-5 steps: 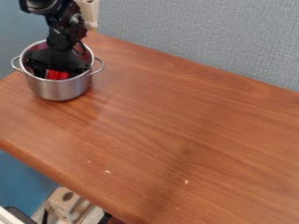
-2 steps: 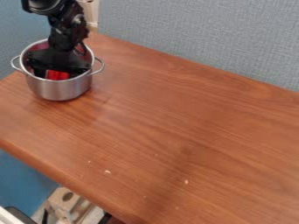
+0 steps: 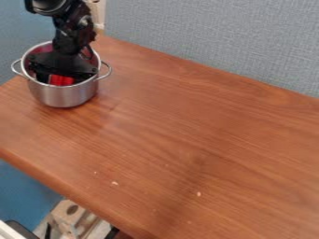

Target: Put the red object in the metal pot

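The metal pot (image 3: 65, 93) stands near the far left corner of the wooden table. Inside it lies the red object (image 3: 58, 80), showing as red patches under the black gripper. My gripper (image 3: 59, 67) reaches down into the pot from above, its black fingers spread wide around the red object. The fingertips are low inside the pot, and the pot wall and the gripper body hide whether they touch the red object.
The wooden table (image 3: 187, 140) stretches right and toward the front, with its front edge running diagonally at lower left. A blue-grey wall (image 3: 225, 37) rises behind the table. Something pale shows below the table edge (image 3: 69, 224).
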